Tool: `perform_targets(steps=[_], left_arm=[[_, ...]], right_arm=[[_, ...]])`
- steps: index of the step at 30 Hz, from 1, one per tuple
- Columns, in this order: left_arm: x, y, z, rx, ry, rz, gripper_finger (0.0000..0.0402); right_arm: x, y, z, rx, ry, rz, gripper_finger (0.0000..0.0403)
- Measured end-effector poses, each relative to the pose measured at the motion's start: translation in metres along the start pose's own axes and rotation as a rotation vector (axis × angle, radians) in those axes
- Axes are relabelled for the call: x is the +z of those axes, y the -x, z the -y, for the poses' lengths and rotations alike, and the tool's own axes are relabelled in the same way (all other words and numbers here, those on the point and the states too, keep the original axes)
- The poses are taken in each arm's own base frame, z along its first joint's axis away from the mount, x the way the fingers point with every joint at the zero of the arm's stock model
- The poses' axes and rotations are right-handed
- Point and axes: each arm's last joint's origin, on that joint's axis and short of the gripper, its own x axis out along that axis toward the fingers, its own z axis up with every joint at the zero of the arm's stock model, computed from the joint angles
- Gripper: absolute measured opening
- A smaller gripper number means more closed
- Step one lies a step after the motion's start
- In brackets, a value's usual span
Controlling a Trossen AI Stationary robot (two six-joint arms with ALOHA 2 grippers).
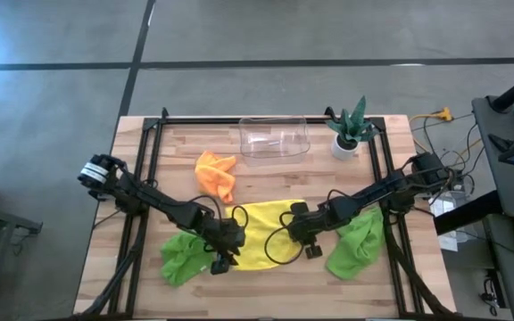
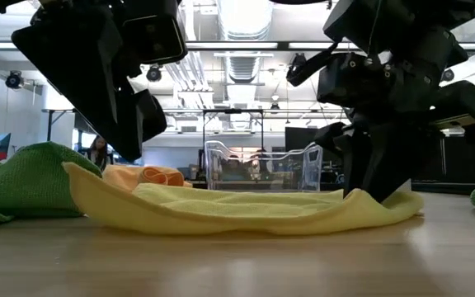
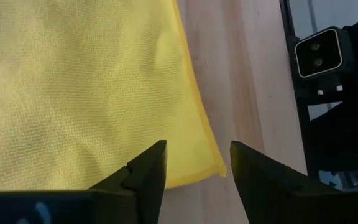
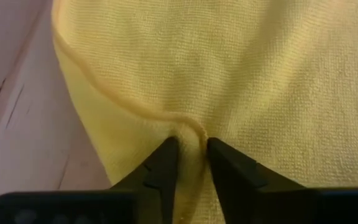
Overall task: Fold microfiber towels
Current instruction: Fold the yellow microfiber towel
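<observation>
A yellow microfiber towel [image 1: 259,234] lies spread, slightly rumpled, on the wooden table [image 1: 266,299] between my two grippers. My left gripper [image 3: 197,168] is open just above the towel's near left corner [image 3: 211,167], one finger on either side of it and clear of it in the low view. At the towel's right edge, my right gripper [image 4: 191,155] is shut on the cloth. A lime green towel [image 1: 181,256] lies bunched to the left, another [image 1: 357,245] to the right. An orange towel [image 1: 217,175] lies crumpled farther back. My right gripper pinches a small raised fold of the yellow towel's hemmed right edge [image 4: 190,127] between its two fingertips. The fingers [image 2: 368,177] slant steeply down onto it from the table's right side. The rest of the towel lies slack on the table.
A clear plastic bin [image 1: 275,138] lies at the far middle of the table, with a spiky green plant in a white pot [image 1: 346,134] to its right. Black frame rails [image 1: 150,169] run along the table's left, right and far sides.
</observation>
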Motion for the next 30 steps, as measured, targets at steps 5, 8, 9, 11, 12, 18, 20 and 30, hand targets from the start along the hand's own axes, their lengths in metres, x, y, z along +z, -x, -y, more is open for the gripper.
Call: perform_targets(steps=[5, 8, 9, 11, 12, 18, 20, 30], left_arm=[[0.0, 0.0, 0.0, 0.0, 0.001, 0.0, 0.0162], [0.0, 0.0, 0.0, -0.001, 0.002, 0.0, 0.0162], [0.0, 0.0, 0.0, -0.001, 0.002, 0.0, 0.0162], [0.0, 0.0, 0.0, -0.001, 0.002, 0.001, 0.0162], [0.0, 0.0, 0.0, -0.001, 0.002, 0.001, 0.0162], [0.001, 0.0, 0.001, -0.007, 0.0, 0.008, 0.0162], [0.001, 0.0, 0.001, -0.01, -0.001, 0.011, 0.0162], [0.001, 0.0, 0.001, -0.012, -0.001, 0.013, 0.0162]], right_arm=[[0.0, 0.0, 0.0, 0.001, -0.029, -0.003, 0.003], [0.001, 0.001, 0.0, 0.002, -0.055, -0.001, 0.0014], [0.002, 0.001, 0.0, 0.003, -0.061, 0.0, 0.0013], [0.003, 0.002, 0.0, 0.004, -0.07, 0.007, 0.0016], [0.004, 0.002, 0.0, 0.004, -0.074, 0.01, 0.0018], [0.005, 0.003, 0.0, 0.005, -0.074, 0.013, 0.0045], [0.005, 0.003, 0.0, 0.005, -0.075, 0.014, 0.0052], [0.012, 0.006, -0.001, 0.007, -0.107, 0.037, 0.0044]])
